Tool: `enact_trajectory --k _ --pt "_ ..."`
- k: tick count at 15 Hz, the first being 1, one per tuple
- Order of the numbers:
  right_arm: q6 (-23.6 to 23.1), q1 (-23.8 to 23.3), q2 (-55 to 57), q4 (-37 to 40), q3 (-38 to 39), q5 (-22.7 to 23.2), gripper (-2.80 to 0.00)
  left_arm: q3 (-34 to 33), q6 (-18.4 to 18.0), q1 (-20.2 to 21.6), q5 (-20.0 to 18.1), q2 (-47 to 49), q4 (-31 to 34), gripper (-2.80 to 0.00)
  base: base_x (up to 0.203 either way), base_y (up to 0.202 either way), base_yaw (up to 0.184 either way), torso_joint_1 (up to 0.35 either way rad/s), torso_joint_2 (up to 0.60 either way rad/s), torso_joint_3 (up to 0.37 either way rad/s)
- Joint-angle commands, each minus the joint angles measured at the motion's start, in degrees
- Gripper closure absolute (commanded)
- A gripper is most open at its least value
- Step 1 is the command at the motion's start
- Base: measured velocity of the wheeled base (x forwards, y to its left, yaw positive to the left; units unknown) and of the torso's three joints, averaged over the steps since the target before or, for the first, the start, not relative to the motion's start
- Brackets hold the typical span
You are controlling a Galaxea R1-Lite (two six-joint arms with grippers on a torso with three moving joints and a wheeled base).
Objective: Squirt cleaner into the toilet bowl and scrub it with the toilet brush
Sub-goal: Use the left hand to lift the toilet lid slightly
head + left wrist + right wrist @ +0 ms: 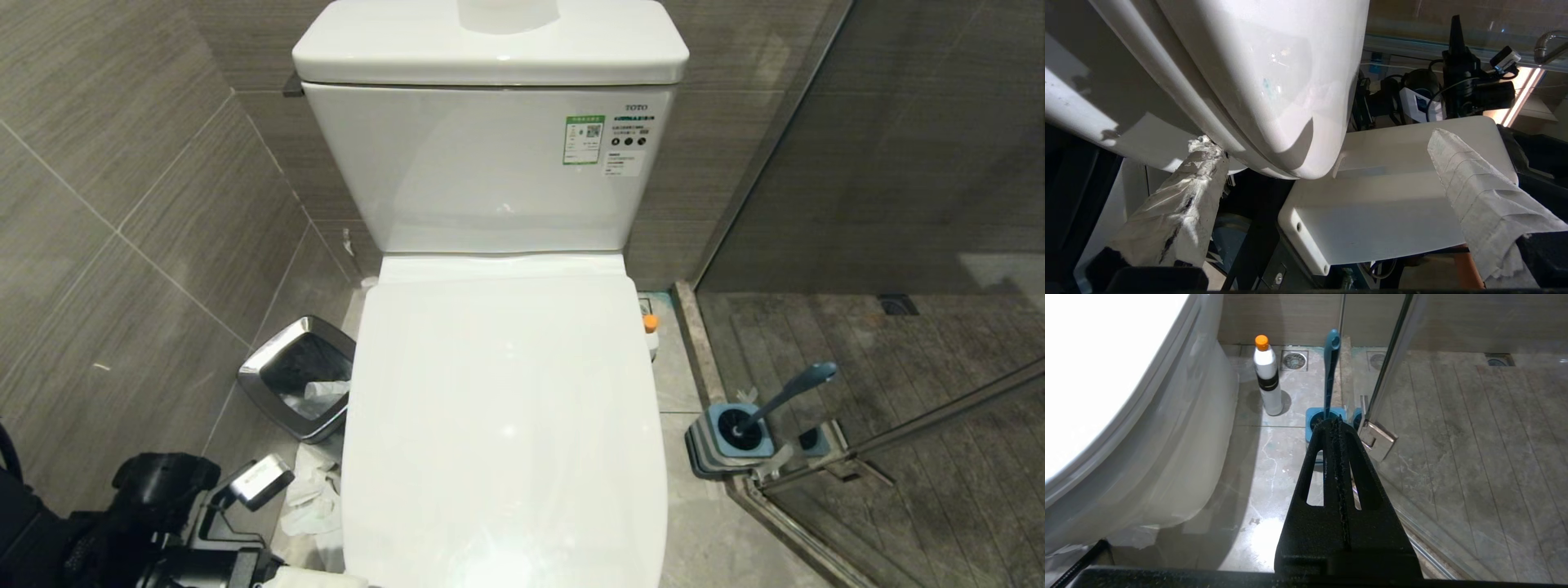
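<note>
Nothing of the cleaning proper looks done: the toilet lid lies flat and closed over the toilet bowl, whose underside alone shows, from the left wrist view. The cleaner stands capped on the floor at about three o'clock of the seat, just beside the pan, and the toilet brush sits in its holder at about four o'clock, near the glass shower door. Raising the lid, squirting and scrubbing all seem left to do.

Low at seven o'clock the left gripper, its cloth-wrapped fingers spread wide and grasping nothing, sits at the front-left edge of the lid and seat. The right gripper is clenched on nothing and aims toward the brush.

Grey tile covers floor and walls; a steel waste bin stands at nine o'clock, with crumpled paper just beside it
</note>
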State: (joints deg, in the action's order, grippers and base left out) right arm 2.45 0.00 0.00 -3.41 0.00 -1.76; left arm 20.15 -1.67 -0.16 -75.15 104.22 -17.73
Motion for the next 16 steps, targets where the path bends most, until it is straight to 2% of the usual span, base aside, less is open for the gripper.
enact_trajectory --k 1,4,8,10,16 --pt "0.0 0.0 0.0 0.0 1.5 0.0 0.0 0.0 0.0 0.1 -1.1 -1.3 -0.5 -2.8 0.0 0.0 0.0 0.0 0.0 0.0" --pt "0.0 0.0 0.0 0.0 1.4 0.0 0.0 0.0 0.2 0.1 -4.4 -2.4 -0.4 -2.8 0.0 0.0 0.0 0.0 0.0 0.0" --pt "0.0 0.0 0.0 0.0 1.5 0.0 0.0 0.2 1.6 0.5 -5.6 -4.5 -0.3 -2.8 0.0 0.0 0.0 0.0 0.0 0.0" --pt "0.0 0.0 0.0 0.0 1.5 0.0 0.0 0.3 4.3 0.7 -5.6 -5.7 -0.3 -2.8 0.0 0.0 0.0 0.0 0.0 0.0" --pt "0.0 0.0 0.0 0.0 1.5 0.0 0.0 0.3 15.9 0.6 -5.6 -10.7 -0.4 -2.8 0.0 0.0 0.0 0.0 0.0 0.0"
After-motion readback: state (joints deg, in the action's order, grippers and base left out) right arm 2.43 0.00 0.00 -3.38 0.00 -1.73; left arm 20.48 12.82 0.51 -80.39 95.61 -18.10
